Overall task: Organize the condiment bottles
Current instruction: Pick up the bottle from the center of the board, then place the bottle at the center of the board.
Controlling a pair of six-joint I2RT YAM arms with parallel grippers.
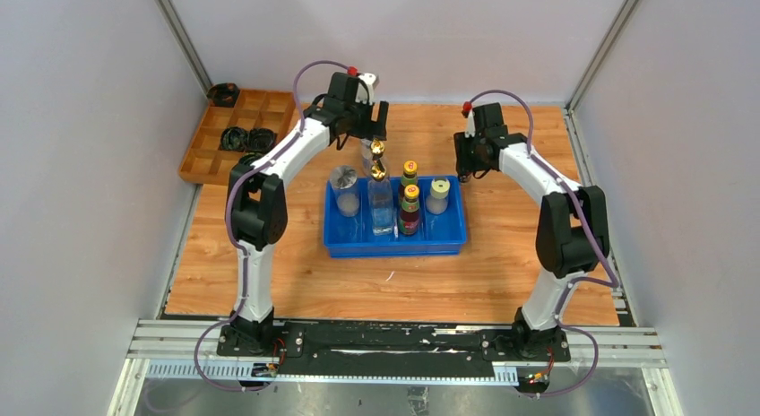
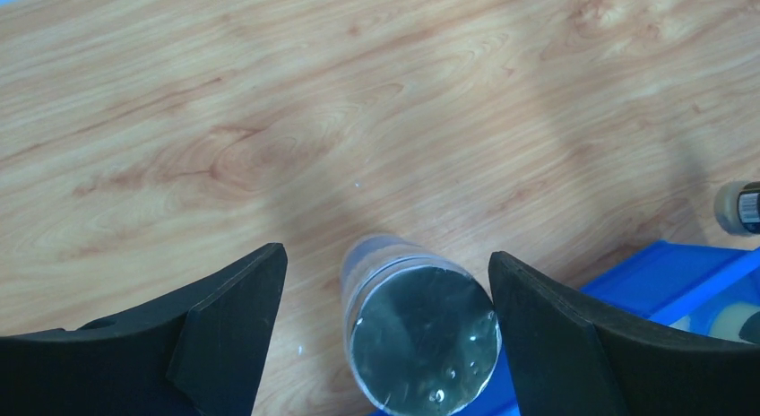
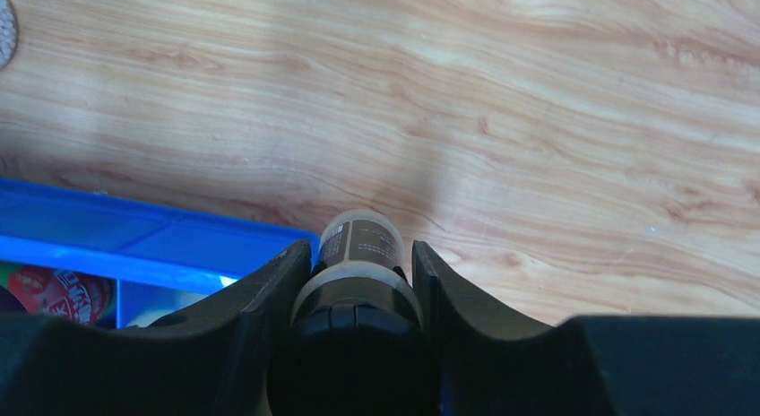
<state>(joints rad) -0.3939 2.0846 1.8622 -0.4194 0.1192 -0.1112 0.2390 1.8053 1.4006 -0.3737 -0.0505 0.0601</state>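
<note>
Our left gripper [image 2: 385,256] hangs open astride a silver-lidded jar [image 2: 421,340] at the bin's [image 1: 394,246] 12 o'clock. Our right gripper [image 3: 360,248] clamps the black-capped bottle [image 3: 357,308] at 1 o'clock.

The table [image 2: 269,120] is matt wood-grain, the bin [image 1: 394,247] glossy blue plastic, the jar lid [image 2: 421,344] mirror-shiny.

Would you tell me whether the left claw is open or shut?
Open: the left claw has its fingers apart, with a gap only on the left side of the silver-lidded jar.
</note>
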